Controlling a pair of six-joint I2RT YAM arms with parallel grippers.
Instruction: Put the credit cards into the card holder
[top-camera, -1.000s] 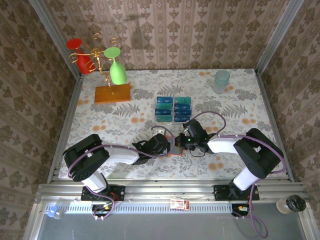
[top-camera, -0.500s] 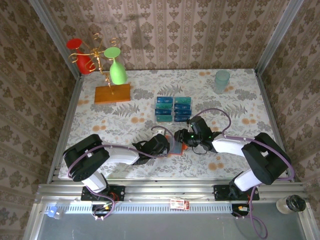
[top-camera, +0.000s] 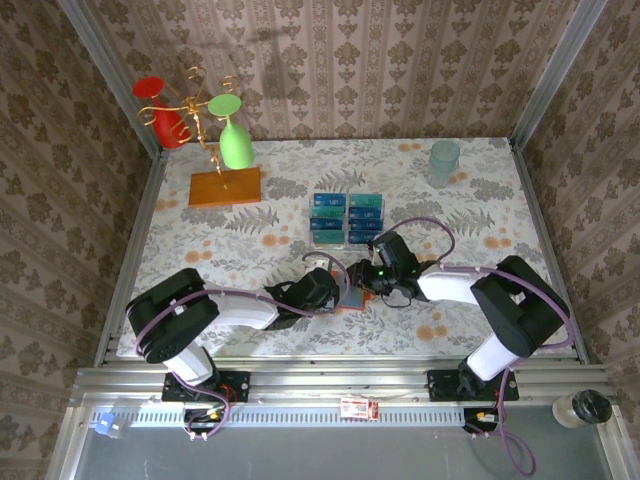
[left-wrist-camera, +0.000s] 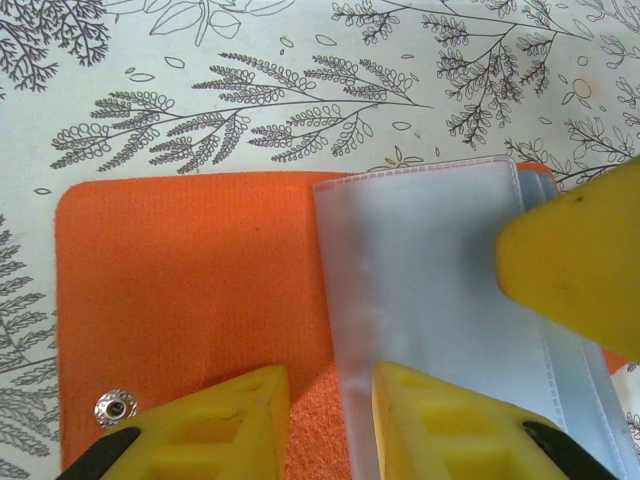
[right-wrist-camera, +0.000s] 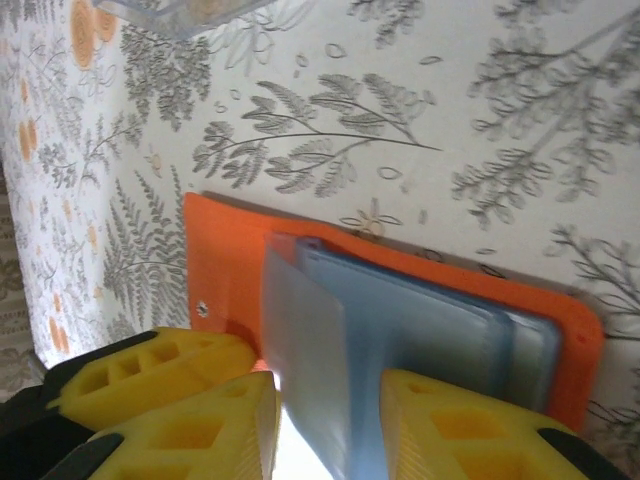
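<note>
Arms: left gripper (top-camera: 338, 289) and right gripper (top-camera: 362, 277) meet over the card holder (top-camera: 350, 302) near the table's front middle.
Card holder: orange-red, mostly hidden under them (jaw states unclear).
Credit cards: (top-camera: 347, 216) blue and teal, in a clear tray, just behind.
Elsewhere: wooden slab (top-camera: 224, 187), green glass (top-camera: 235, 146), pale cup (top-camera: 444, 160).

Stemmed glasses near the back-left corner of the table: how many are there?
2. The red glass hangs at the left of the gold rack; the green glass hangs at its right, above the wooden base.
</note>
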